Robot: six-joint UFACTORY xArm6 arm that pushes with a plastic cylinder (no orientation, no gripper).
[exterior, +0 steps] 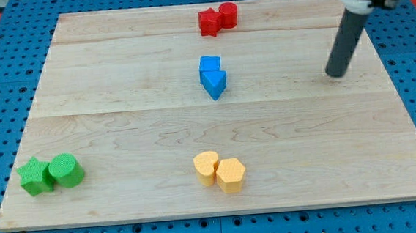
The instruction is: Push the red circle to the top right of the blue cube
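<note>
Tip: my tip (335, 73) rests on the board (121, 137) at the view's right, well apart from every block.
Claw: none fitted, just a bare rod.
Red circle (228, 14): near the top edge, touching a red block (209, 22).
Blue cube (209, 64): below the reds, touching a blue block (215, 84).

Your tip (334, 74) stands right of the blue cube (209, 63), bare board (117, 79) between. Far centre: red circle (228, 14) touches a red block (209, 22). A blue triangular block (214, 83) abuts the cube's near side.
</note>
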